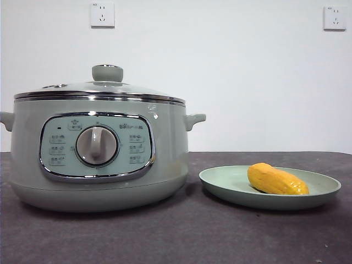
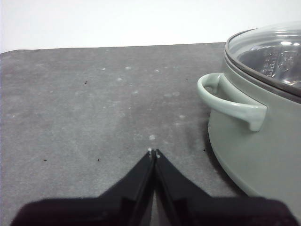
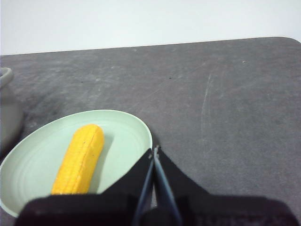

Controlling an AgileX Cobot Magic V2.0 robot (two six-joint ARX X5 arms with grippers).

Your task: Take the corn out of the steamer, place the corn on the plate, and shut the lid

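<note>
The corn (image 1: 276, 180) lies on its side in the plate (image 1: 220, 187), just right of the steamer (image 1: 99, 159) on the dark desk (image 1: 181, 236), and the glass lid (image 1: 102, 88) sits seated on the chrome rim. By the look of it, all steps are done. The left gripper (image 2: 154, 151) hangs empty, jaws pressed together, beside the steamer's side handle (image 2: 225, 101); the right gripper (image 3: 154, 149), also pressed together and empty, hovers at the plate's edge. Doing this well now means retreating both arms upward, clear of handle and plate.
</note>
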